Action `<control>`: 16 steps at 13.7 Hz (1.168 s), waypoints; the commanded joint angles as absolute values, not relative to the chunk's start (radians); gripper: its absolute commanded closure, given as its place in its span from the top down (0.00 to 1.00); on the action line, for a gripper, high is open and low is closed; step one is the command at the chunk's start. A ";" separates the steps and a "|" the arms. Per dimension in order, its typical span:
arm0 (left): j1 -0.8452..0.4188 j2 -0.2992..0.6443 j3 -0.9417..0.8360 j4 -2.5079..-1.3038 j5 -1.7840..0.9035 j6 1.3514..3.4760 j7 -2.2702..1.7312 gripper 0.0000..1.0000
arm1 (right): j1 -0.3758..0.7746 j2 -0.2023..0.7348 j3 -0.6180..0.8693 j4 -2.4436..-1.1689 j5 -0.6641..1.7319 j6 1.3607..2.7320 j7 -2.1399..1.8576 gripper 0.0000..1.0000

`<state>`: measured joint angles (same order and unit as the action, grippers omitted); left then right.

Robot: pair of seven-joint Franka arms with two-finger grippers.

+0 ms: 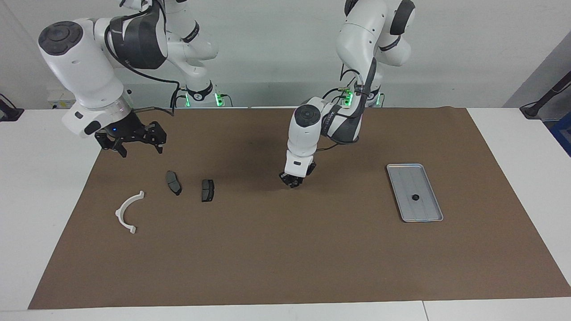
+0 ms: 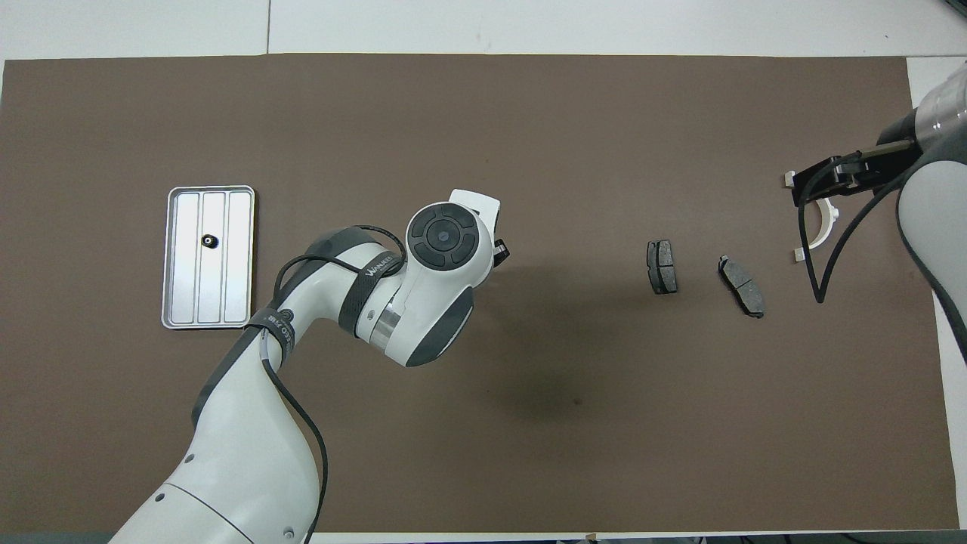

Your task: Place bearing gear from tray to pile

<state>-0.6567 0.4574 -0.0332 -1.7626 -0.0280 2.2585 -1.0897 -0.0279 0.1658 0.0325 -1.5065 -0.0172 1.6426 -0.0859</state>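
The silver-grey tray (image 1: 426, 213) (image 2: 227, 291) lies toward the left arm's end of the table. One small dark bearing gear (image 1: 415, 197) (image 2: 208, 241) sits in it. The pile toward the right arm's end is a white half-ring bracket (image 1: 122, 209) (image 2: 825, 230) and two dark brake pads (image 1: 173, 182) (image 1: 207, 190). My left gripper (image 1: 292, 180) (image 2: 499, 253) hangs low over the bare mat between tray and pile, shut. Whether anything sits between its tips does not show. My right gripper (image 1: 139, 150) (image 2: 812, 185) is open and raised over the pile's end of the mat.
A brown mat (image 1: 285, 258) covers most of the white table (image 1: 35, 178). The left arm's elbow and wrist housing (image 2: 438, 287) cover part of the mat's middle in the overhead view. The right arm's cable (image 2: 820, 279) hangs beside the bracket.
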 commanded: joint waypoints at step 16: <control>-0.435 0.212 -0.017 -1.962 0.051 2.115 -0.751 1.00 | 0.159 0.294 0.075 -1.503 -0.064 1.778 0.423 1.00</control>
<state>-0.5297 0.3334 -0.0052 -1.8306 0.0408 2.1155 -0.8926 0.1218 0.2729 0.0697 -1.5068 -0.0266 1.7500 0.3274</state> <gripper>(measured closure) 0.000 0.000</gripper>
